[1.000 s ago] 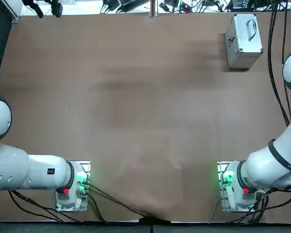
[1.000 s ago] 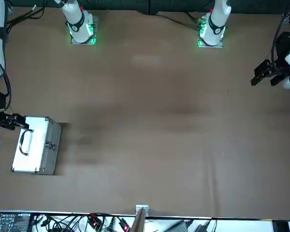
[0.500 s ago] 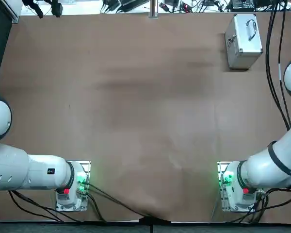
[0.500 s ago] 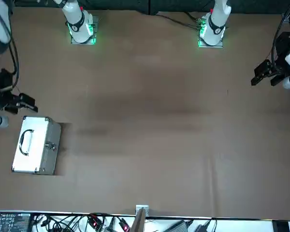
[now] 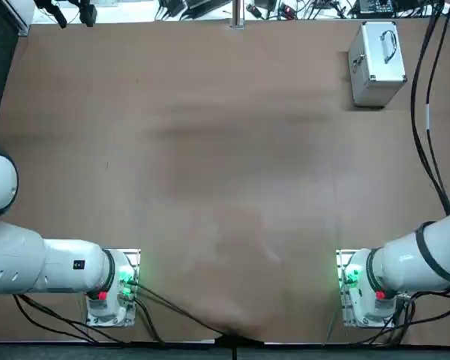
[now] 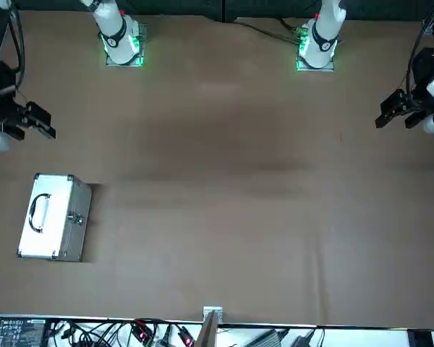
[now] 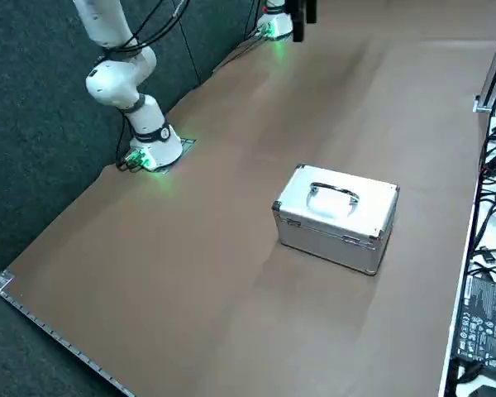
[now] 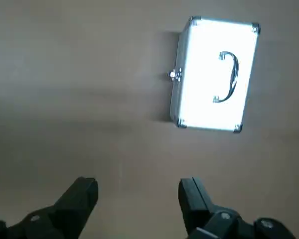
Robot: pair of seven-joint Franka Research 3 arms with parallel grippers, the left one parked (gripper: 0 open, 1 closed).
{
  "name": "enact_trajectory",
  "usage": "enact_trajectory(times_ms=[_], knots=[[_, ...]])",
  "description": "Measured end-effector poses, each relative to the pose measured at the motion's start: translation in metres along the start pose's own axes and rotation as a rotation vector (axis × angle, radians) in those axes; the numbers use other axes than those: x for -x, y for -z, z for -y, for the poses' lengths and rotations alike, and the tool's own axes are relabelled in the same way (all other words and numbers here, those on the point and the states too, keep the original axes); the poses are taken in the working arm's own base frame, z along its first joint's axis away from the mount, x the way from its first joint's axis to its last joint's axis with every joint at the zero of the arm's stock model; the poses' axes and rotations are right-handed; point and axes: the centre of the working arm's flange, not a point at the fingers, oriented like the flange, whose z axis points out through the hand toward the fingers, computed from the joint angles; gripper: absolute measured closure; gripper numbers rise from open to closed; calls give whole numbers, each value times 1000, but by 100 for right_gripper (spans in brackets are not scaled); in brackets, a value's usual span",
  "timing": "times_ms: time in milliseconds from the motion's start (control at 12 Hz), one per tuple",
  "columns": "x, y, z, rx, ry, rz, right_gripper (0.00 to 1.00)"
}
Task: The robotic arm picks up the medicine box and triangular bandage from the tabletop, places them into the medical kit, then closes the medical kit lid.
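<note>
Resting on the table [image 7: 231, 248] near its far right corner, the silver medical kit [image 5: 377, 64] has its lid [image 7: 339, 201] down, the curved handle [image 7: 335, 192] lying on top. Near the kit and raised above the table, the robotic arm's right hand [image 8: 138, 191] holds its two fingers spread well apart, with nothing between them.

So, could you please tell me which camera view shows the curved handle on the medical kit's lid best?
The right wrist view: the handle appears whole, face-on against the bright lid. The right side view shows it raised, arching from its mounts; the top and front views show it smaller, though still as a curve.
</note>
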Motion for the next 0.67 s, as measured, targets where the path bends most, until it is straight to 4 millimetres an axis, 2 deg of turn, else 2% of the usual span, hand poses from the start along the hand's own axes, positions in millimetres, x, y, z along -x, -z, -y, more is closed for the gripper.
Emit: enact_trajectory(times_ms=[333, 667], knots=[[35, -2, -8, -1, -27, 1, 0], [51, -2, -10, 0, -41, 11, 0]])
